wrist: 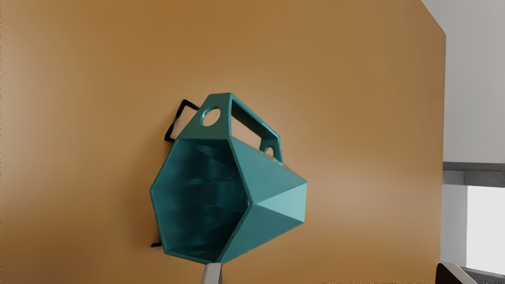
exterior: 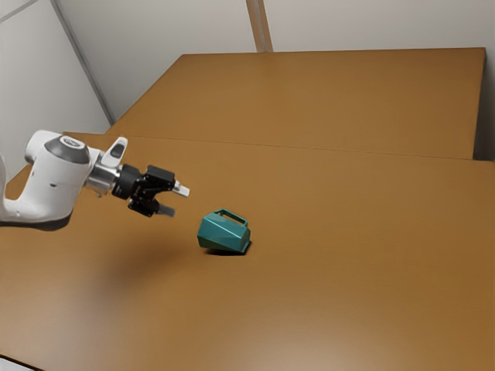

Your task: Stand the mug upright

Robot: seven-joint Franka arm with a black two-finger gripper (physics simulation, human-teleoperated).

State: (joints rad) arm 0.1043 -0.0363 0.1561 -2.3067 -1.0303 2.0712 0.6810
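The tool [exterior: 174,200] is wide open, left of the middle in the exterior view. Near it, the teal mug [exterior: 223,233] lies on its side on the brown surface [exterior: 348,232] — handle [wrist: 217,132] up — and the wrist view looks into its mouth [wrist: 201,197].

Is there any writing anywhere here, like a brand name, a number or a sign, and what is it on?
Robot arm: a small oval badge on its grey cap, too small to read.
Mug: no lettering or numbers on the sides in view.
So there is no text I can quote.
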